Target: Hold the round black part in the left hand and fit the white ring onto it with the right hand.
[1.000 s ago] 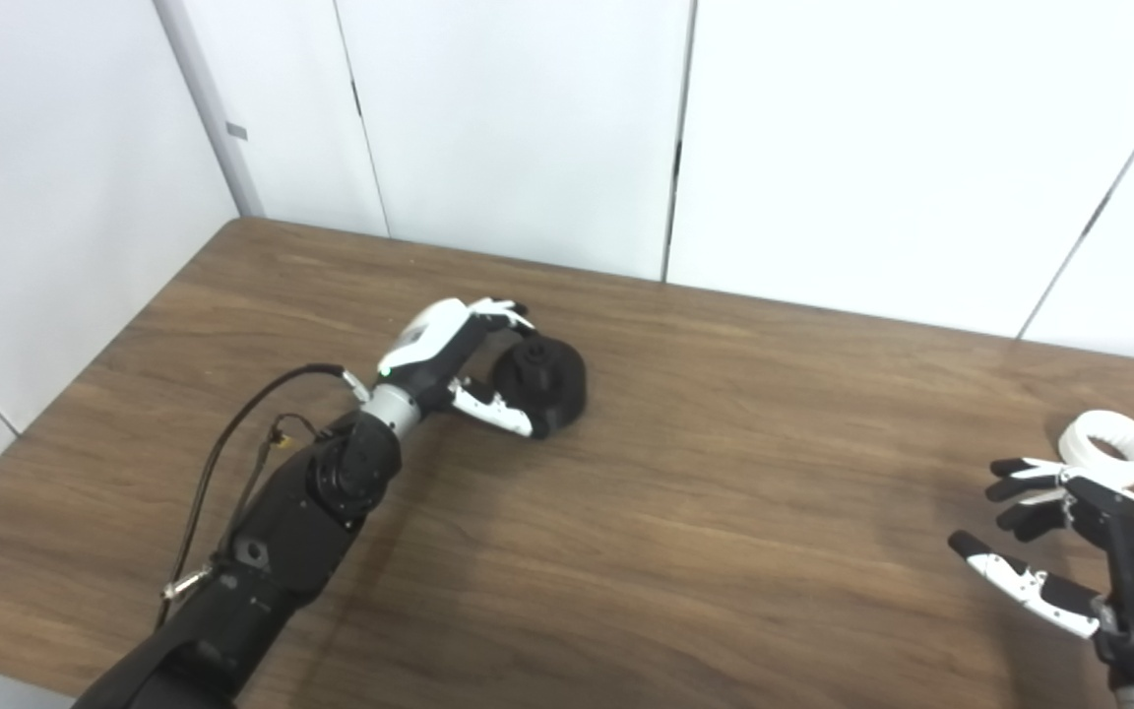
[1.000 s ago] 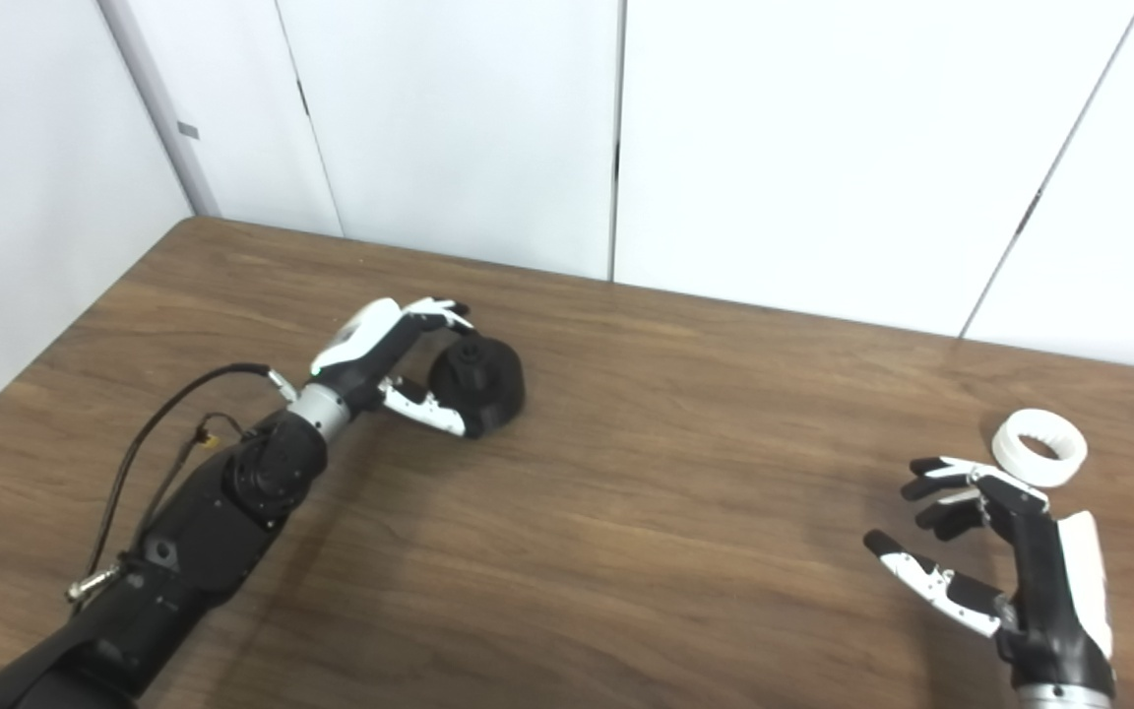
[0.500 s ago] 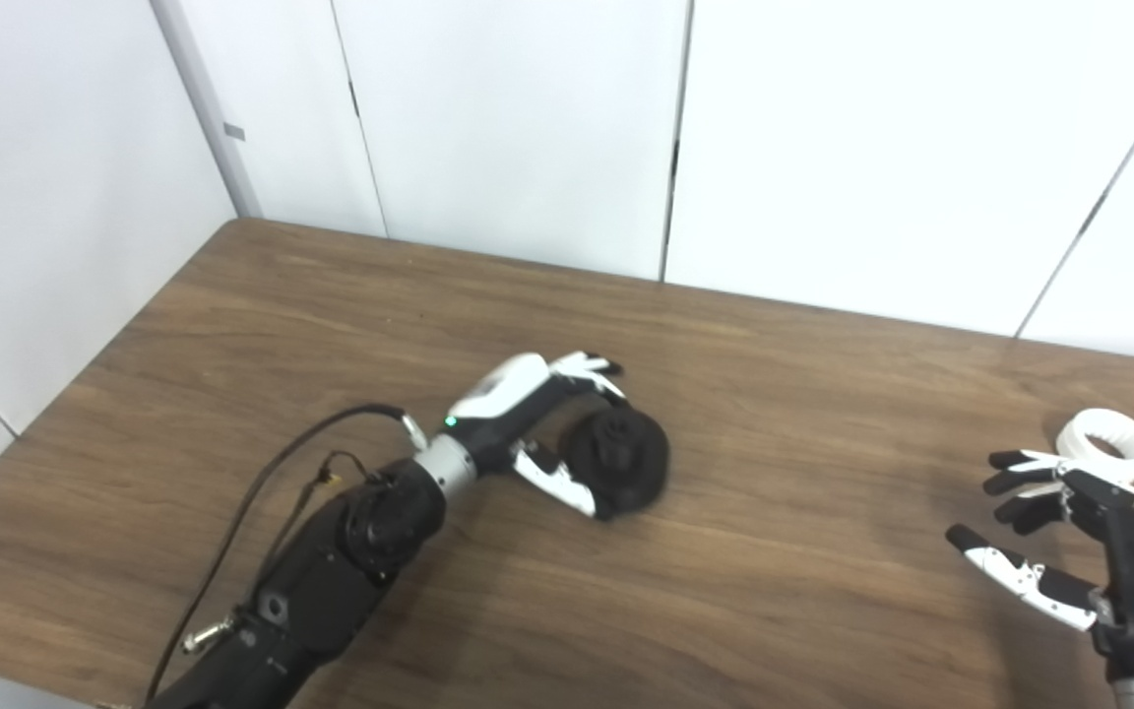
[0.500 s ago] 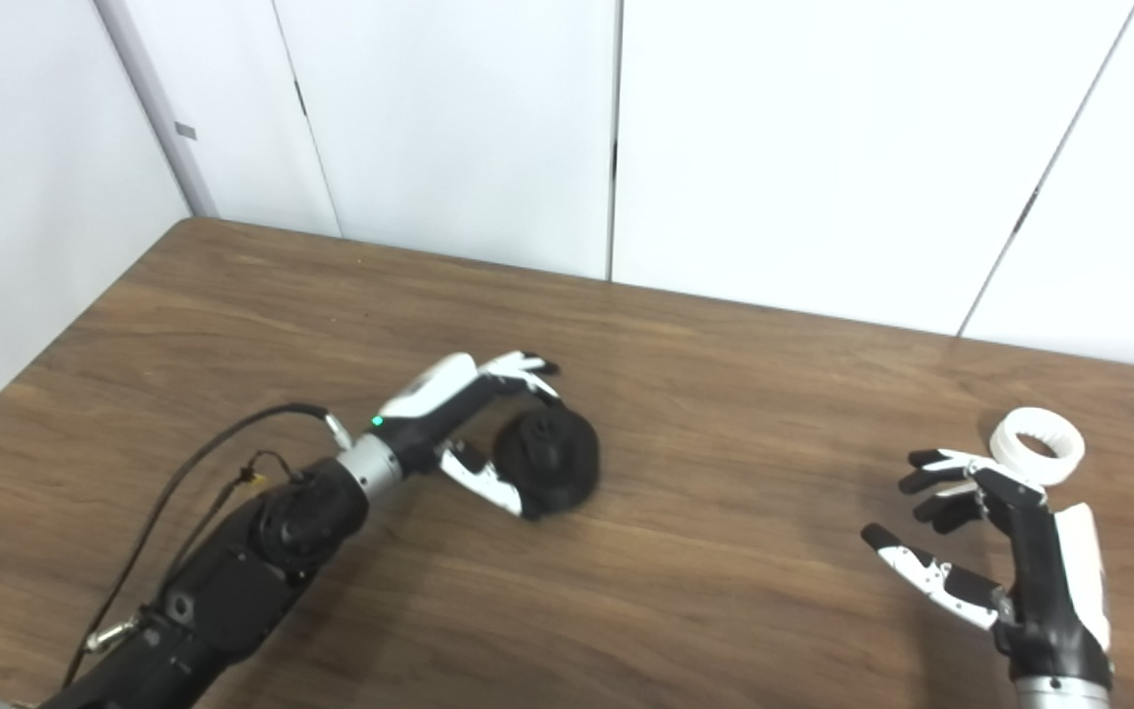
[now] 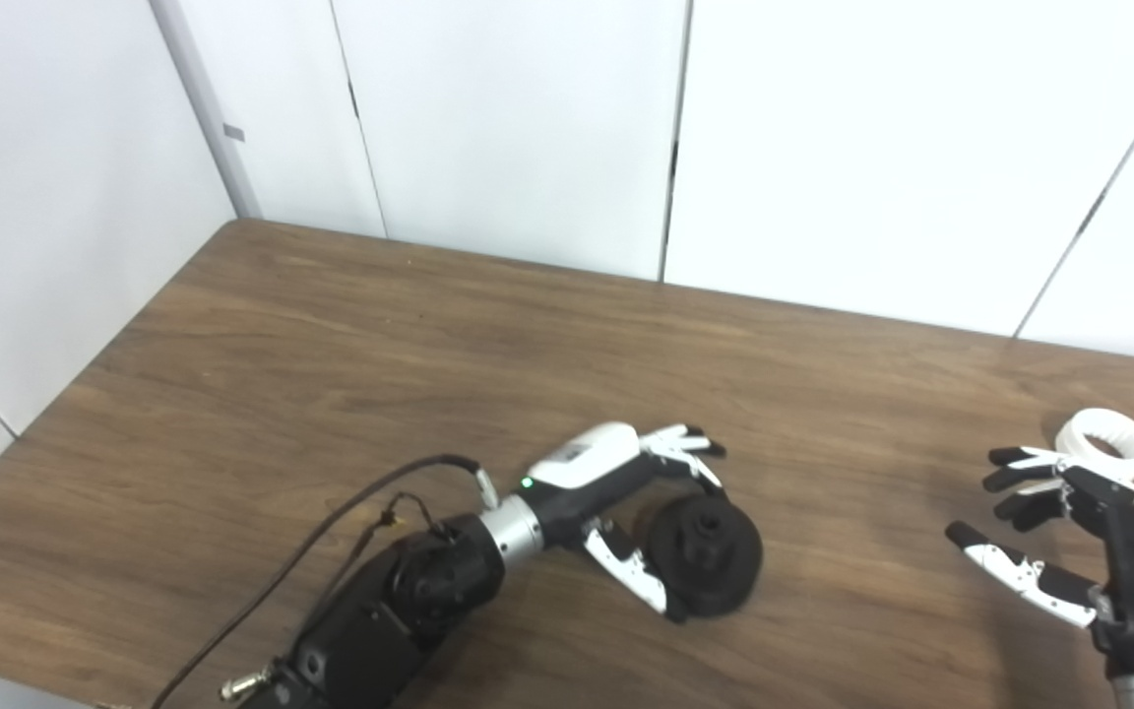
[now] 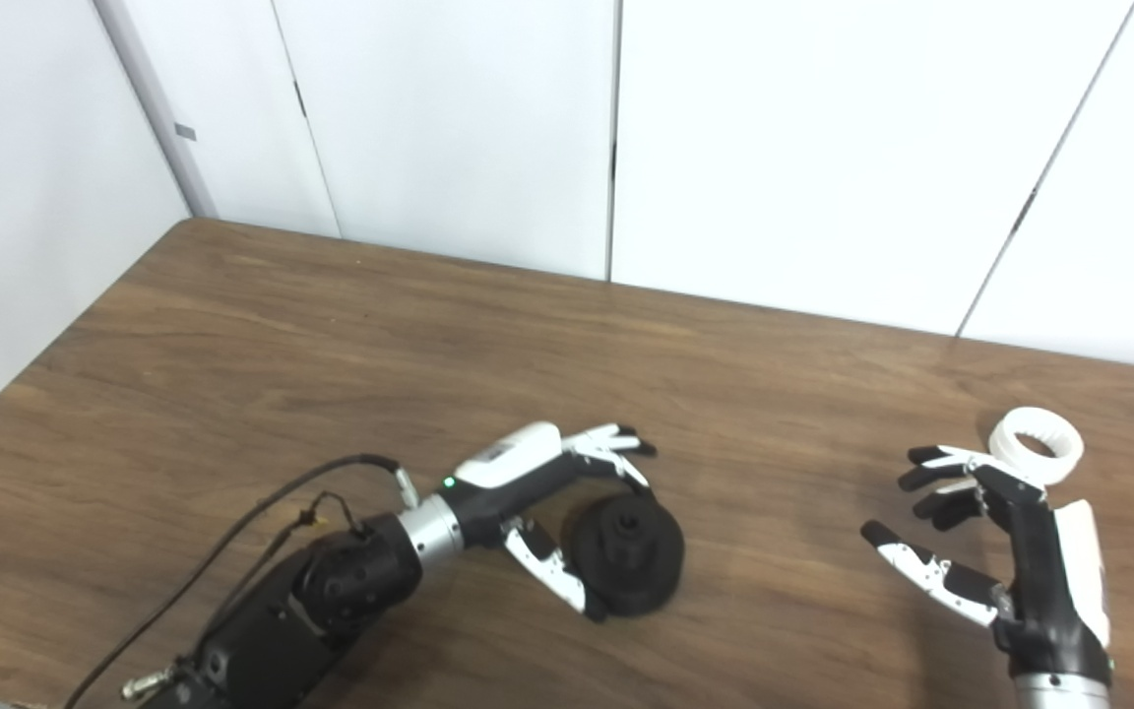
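A: White wall panels (image 5: pixel 508 118) stand behind a brown wood-grain table (image 5: pixel 350 364). Where is the round black plastic part with the raised hub?

B: The round black part (image 5: pixel 707 552) sits on the table near the front edge, at about mid-width. The left hand (image 5: pixel 616 492) has its fingers (image 5: pixel 690 448) curved over the far side of the part and its thumb on the near side. Firm contact cannot be confirmed, and the part appears to rest on the table.

A: And the white ribbed plastic ring?

B: The white ring (image 6: pixel 1037 446) lies flat on the table at the far right, well apart from the black part.

A: State of the right hand?

B: The right hand (image 6: pixel 1010 551) is just in front of the ring, fingers spread, thumb extended toward the left. It holds nothing. Whether its fingertips touch the ring cannot be determined in either of the 2 views.
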Available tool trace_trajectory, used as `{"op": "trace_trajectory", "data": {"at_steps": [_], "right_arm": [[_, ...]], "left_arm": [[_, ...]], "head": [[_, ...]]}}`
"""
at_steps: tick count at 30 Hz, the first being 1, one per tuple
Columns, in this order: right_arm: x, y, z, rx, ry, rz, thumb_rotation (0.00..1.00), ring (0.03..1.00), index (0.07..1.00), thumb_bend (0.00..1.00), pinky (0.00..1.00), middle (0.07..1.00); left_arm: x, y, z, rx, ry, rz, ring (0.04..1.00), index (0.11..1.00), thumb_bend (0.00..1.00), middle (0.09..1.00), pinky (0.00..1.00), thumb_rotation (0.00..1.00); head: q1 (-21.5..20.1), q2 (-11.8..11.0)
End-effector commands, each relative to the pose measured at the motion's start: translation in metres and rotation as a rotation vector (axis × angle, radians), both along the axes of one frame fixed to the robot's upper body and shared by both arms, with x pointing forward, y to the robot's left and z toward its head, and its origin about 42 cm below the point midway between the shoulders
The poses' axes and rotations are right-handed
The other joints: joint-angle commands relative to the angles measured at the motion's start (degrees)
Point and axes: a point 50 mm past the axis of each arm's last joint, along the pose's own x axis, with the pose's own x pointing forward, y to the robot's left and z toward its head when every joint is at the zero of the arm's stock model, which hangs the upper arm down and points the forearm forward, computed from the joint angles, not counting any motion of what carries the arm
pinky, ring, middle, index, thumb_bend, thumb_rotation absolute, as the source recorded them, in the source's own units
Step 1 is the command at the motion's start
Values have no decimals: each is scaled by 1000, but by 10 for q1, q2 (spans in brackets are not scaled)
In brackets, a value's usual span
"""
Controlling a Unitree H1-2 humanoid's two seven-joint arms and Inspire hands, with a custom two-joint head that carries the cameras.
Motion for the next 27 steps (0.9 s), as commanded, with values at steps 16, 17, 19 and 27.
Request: {"op": "trace_trajectory", "data": {"at_steps": [16,17,19,27], "right_arm": [[12,11,38,12,-132,21,0,462,494,504,394,659],[13,13,42,7,-145,22,0,462,494,504,393,658],[16,13,52,-9,-164,20,0,462,494,503,397,653],[36,9,100,-143,-228,2,0,465,495,502,415,666]], "left_arm": [[-12,0,-12,86,-7,-75,973,483,522,921,841,74],[-12,3,-12,84,-3,-75,973,483,522,921,840,74],[-12,7,-13,78,3,-71,977,484,522,923,855,73],[-10,22,-16,73,11,-62,961,483,522,918,820,71]], "head": [[-115,20],[-136,19],[-162,18],[-272,1]]}}
